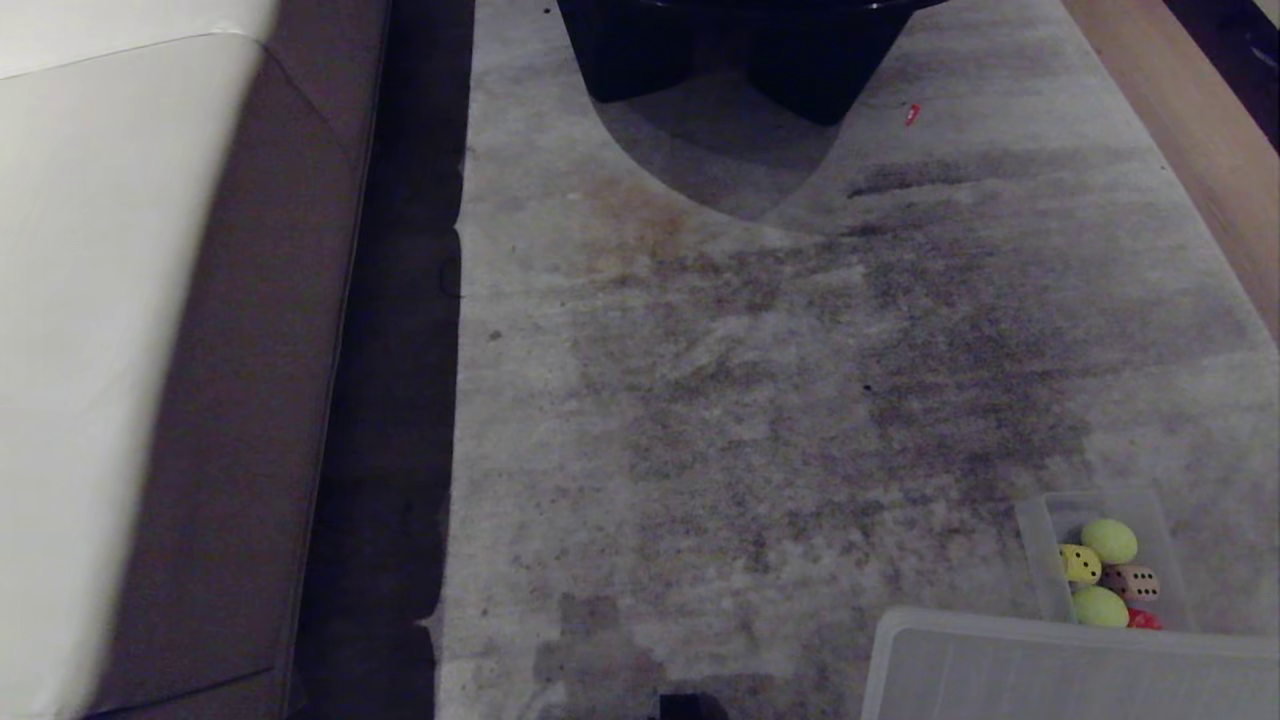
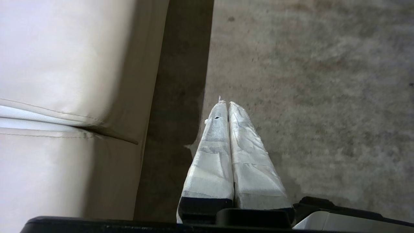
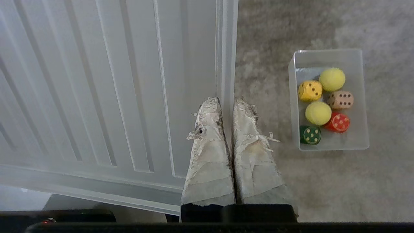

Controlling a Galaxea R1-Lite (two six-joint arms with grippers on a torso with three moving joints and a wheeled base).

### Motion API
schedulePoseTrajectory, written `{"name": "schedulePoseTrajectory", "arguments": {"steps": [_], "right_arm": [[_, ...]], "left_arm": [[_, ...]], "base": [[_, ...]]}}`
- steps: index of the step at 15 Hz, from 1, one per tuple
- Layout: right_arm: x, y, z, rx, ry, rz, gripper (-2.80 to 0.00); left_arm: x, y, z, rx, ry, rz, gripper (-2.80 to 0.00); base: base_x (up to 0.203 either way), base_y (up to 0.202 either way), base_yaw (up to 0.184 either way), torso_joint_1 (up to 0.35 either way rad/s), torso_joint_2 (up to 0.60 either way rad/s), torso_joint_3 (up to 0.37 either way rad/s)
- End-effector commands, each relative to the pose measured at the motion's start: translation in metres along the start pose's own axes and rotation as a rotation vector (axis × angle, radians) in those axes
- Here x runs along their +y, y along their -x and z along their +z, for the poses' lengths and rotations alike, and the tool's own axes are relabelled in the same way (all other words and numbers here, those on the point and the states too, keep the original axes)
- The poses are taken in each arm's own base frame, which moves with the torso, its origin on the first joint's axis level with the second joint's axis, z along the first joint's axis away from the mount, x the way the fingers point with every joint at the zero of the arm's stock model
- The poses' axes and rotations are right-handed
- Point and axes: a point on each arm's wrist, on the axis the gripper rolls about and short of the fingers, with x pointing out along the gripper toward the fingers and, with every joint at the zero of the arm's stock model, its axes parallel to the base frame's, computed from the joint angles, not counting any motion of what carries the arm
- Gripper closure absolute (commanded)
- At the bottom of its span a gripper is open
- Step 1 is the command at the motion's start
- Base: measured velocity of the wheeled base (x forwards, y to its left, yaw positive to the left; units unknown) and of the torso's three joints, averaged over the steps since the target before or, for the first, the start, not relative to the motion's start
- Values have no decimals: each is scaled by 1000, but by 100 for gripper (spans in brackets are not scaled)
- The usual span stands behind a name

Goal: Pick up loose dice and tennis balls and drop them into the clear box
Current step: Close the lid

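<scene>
Showing the close of the sorting job: the clear box [image 3: 330,142] sits on the grey carpet [image 1: 760,400] at the robot's right, just beside the flat ribbed lid [image 3: 106,84], and it holds all that can be seen of the loose pieces. Inside lie two tennis balls [image 3: 332,79] and four dice: the yellow die [image 3: 310,90], the tan die [image 3: 340,99], the red die [image 3: 338,122] and the green die [image 3: 310,135], packed close together and touching their neighbours. No die or ball shows on the open carpet in any view. The right gripper [image 3: 226,101] hangs above the lid's edge, a little apart from the box, its taped fingers pressed together and holding nothing. The left gripper [image 2: 225,104] hangs over the carpet's edge near the pale sofa [image 2: 64,97], fingers likewise closed and empty. A dark object [image 1: 740,50] stands at the carpet's far end. Judged from this layout, the collecting step appears finished and both arms look parked. The next move, if any, calls for a look over the remaining floor for a stray piece; should one turn up, a gripper must first open wide enough to take a ball-sized thing.
</scene>
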Motion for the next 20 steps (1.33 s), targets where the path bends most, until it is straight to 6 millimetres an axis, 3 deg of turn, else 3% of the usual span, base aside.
{"name": "schedulePoseTrajectory", "arguments": {"steps": [1, 20], "right_arm": [[0, 0, 0, 1, 0, 1, 0], [0, 0, 0, 1, 19, 6, 0]], "left_arm": [[0, 0, 0, 3, 1, 1, 0], [0, 0, 0, 3, 1, 1, 0]], "base": [[0, 0, 0, 1, 1, -209], [0, 0, 0, 3, 2, -185]]}}
